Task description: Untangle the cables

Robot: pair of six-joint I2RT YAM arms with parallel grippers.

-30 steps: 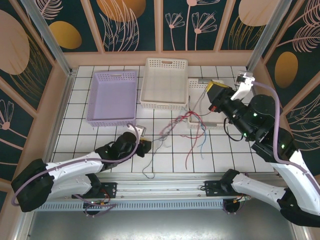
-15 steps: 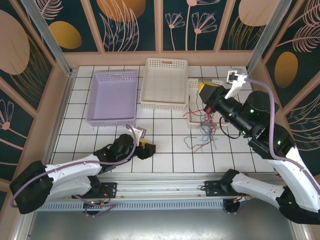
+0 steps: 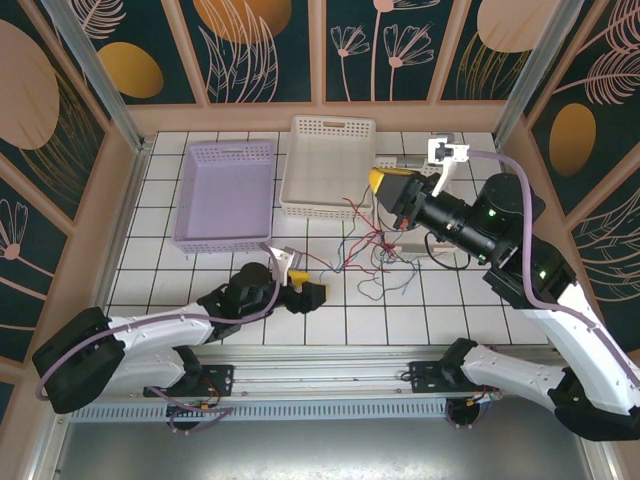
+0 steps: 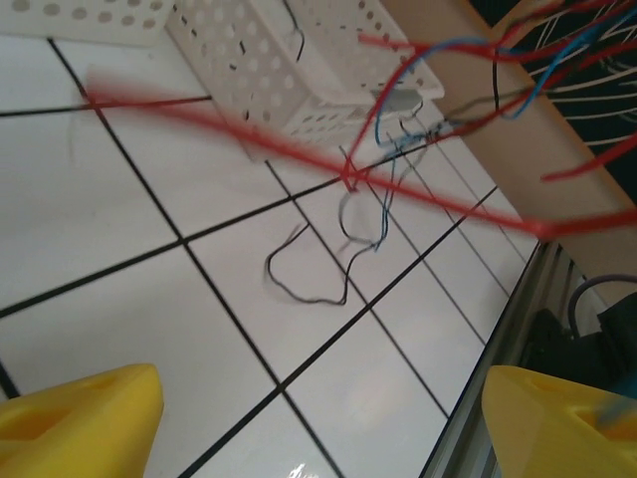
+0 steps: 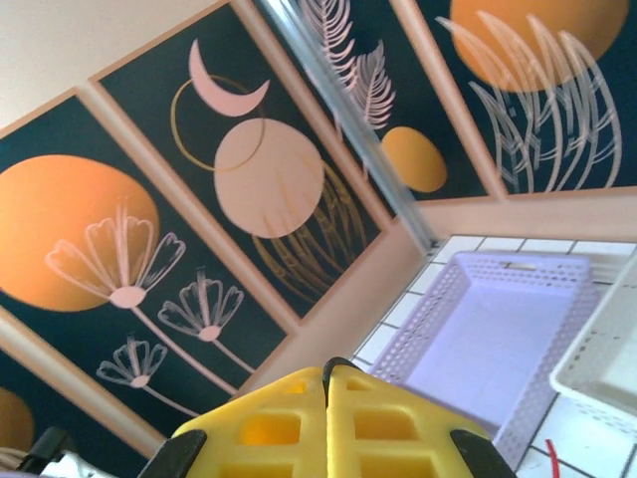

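L gripper (image 3: 303, 292) (image 4: 318, 423): yellow fingers spread wide, nothing between them; sits low over the white tiled table (image 3: 330, 320). R gripper (image 3: 384, 187) (image 5: 326, 403): yellow fingers pressed together; cannot tell if a strand is pinched.

Task item: thin red, blue and dark cables (image 3: 378, 250) (image 4: 376, 149), a loose tangle btwn the grippers, some strands raised off the tiles, just beside the small white perforated basket (image 4: 309, 70). R arm covers part of that basket.

Rear: lilac perforated basket (image 3: 225, 195) and large white perforated basket (image 3: 330, 165), side by side.

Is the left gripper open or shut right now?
Open: the left gripper has its yellow fingertips far apart, with nothing held between them.
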